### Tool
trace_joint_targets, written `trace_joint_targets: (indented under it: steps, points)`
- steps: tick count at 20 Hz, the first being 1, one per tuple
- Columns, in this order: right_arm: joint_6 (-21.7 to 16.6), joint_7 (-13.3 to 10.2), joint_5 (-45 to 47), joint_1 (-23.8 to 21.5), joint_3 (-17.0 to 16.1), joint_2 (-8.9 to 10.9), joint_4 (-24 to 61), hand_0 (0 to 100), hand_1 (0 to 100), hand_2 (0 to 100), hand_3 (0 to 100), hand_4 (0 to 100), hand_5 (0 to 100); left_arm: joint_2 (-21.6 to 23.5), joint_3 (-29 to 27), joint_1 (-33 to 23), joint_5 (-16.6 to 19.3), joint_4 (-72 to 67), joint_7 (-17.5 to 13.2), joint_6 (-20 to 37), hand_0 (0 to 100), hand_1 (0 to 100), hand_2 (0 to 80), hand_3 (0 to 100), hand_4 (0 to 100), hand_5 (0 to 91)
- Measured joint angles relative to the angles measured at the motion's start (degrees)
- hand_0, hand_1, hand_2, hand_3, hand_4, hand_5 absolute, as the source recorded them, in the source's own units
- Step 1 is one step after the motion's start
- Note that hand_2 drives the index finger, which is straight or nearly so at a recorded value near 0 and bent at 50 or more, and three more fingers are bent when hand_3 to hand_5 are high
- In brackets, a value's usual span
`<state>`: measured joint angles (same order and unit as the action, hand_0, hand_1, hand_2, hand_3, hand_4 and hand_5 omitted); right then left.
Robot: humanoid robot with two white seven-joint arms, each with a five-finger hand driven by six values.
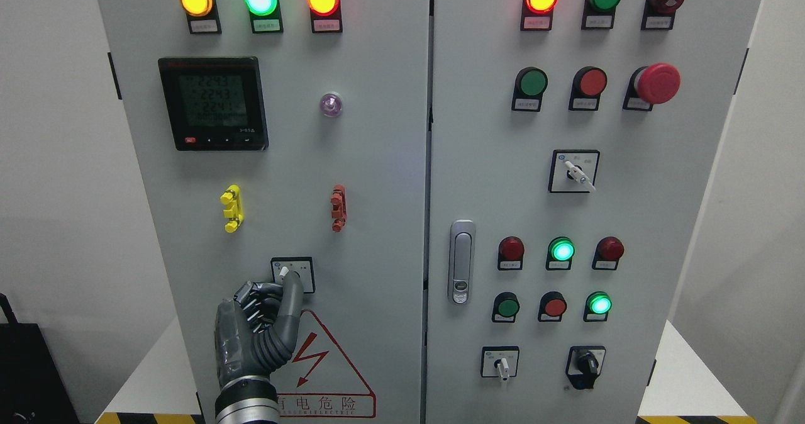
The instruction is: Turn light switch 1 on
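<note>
A small rotary selector switch (pixel 304 268) with a white knob (pixel 284 272) sits on a square plate low on the left cabinet door (pixel 377 178). My left hand (pixel 277 285) comes up from the bottom left and is at this switch. Its thumb (pixel 293 295) reaches up along the right side of the knob, and the curled fingers (pixel 251 295) press in from the left. The hand covers the lower left of the plate. The right hand is out of view.
Above the switch are a yellow clip (pixel 231 208), a red clip (pixel 338 207), a digital meter (pixel 212 103) and three lit lamps. A warning triangle (pixel 324 361) is below. The right door has a latch handle (pixel 461 262), push buttons, a red mushroom button (pixel 656 83) and three more selector switches.
</note>
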<state>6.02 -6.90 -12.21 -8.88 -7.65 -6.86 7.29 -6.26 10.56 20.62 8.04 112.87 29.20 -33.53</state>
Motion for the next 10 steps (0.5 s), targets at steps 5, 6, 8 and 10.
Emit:
trace_joint_targets:
  steps: [5,6,8,10]
  points:
    - [0.0,0.0,0.0,0.0,0.0,0.00,0.0,5,0,0,0,0,0,0.0,0.0,0.0,0.0,0.0,-0.1,-0.1,84,45,61.8,88,87,77.7]
    - [0.0,0.0,0.0,0.0,0.0,0.00,0.0,5,0,0,0,0,0,0.0,0.0,0.0,-0.1,0.0,-0.1,-0.1,84,45,61.9,88,87,77.7]
    - [0.0,0.0,0.0,0.0,0.0,0.00,0.0,5,0,0,0,0,0,0.0,0.1,0.1,-0.1,0.0,-0.1,-0.1,84,44,61.9,88,87,77.7]
    - [0.0,0.0,0.0,0.0,0.0,0.00,0.0,5,0,0,0,0,0,0.0,0.1,0.1,-0.1,0.0,-0.2,-0.3,85,44,61.9,88,88,77.8]
